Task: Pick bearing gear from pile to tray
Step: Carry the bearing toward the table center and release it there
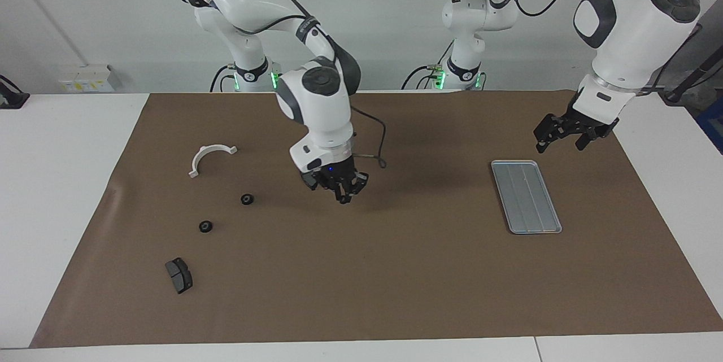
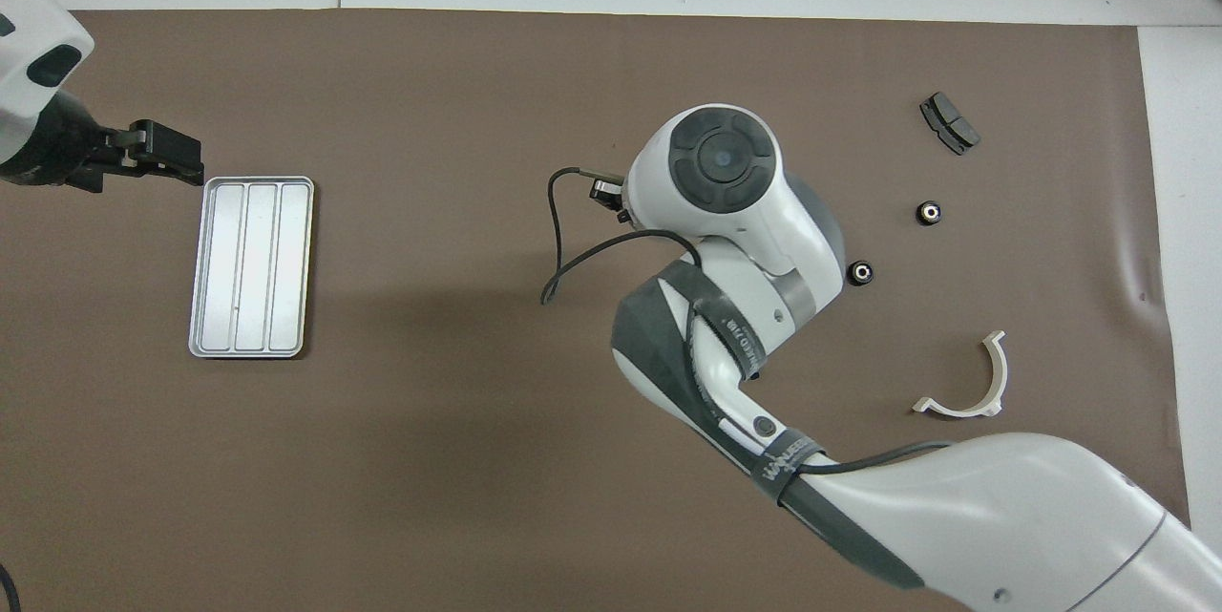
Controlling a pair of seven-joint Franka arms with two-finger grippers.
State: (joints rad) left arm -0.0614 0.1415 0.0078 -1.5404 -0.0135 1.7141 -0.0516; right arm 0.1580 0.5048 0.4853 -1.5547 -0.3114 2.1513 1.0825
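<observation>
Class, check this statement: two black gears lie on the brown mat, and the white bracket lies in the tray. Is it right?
Not quite. The facing view shows the white bracket on the mat, not in the tray, which holds nothing. The two black gears do lie on the mat.

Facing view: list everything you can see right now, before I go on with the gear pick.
tray: one, silver-grey, toward the left arm's end, nothing in it
gears: two, black, toward the right arm's end; the second farther from the robots
brake pad: one visible, dark grey, farther from the robots than the gears
bracket: one, white, nearer to the robots than the gears
mat: one, brown, on the white table
right gripper: shut, over mid-mat
left gripper: open, waits by the tray
</observation>
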